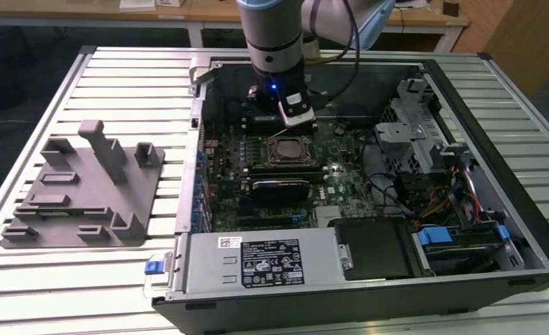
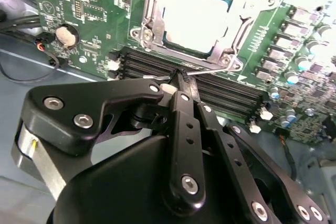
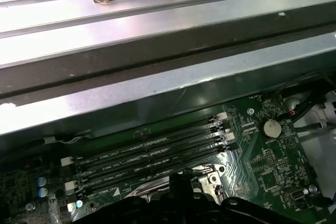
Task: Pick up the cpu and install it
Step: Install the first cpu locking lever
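**Exterior view.** Open computer case [image 1: 498, 230] lies on the slatted metal desk [image 1: 98, 279], taking up the side toward the desk's edge on the exterior view's right. 1 grey holder block [image 1: 79, 195] sits near the desk's edge on the exterior view's left, well apart from the arm [image 1: 274, 42]. The arm reaches down into the case. The jaws are low over the motherboard [image 1: 349, 185], just beside the socket [image 1: 272, 159].

**Second wrist view.** The cpu [image 2: 197, 17], silvery top up, sits flat in the socket with the metal frame [image 2: 149, 22] around it. The jaws are clenched together, tips at the thin wire lever [image 2: 220, 68]. Cannot tell whether the wire is pinched.

**First wrist view.** 4 memory slots [image 3: 147, 156] run beside the jaws, with 1 coin cell [image 3: 271, 128] near.
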`<action>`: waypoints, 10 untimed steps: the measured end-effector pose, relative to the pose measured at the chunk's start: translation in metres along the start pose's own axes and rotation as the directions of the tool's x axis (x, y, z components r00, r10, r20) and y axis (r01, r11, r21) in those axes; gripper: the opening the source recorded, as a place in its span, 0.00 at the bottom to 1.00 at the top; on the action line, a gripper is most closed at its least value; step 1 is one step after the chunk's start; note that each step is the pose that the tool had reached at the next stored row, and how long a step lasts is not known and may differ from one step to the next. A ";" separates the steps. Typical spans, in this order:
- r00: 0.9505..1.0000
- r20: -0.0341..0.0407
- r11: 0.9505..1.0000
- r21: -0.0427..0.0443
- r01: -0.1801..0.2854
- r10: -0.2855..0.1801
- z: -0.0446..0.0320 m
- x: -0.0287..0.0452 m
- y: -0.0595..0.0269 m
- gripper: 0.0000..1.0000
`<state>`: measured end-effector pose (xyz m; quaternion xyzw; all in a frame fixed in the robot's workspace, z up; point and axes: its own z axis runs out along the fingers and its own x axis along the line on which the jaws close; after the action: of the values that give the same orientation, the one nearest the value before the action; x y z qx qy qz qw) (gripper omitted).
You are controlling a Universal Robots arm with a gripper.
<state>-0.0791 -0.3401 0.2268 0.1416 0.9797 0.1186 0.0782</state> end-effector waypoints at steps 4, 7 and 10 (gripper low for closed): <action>1.000 0.007 1.000 -0.001 -0.003 0.003 0.0017 0.0000 -0.0004 0.11; 1.000 0.007 1.000 -0.001 -0.003 0.003 0.0033 0.0001 -0.0004 0.11; 1.000 0.008 1.000 -0.001 -0.006 0.006 0.0049 -0.0001 -0.0001 0.11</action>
<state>-0.0781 -0.3391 0.2221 0.1452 0.9789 0.1187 0.0816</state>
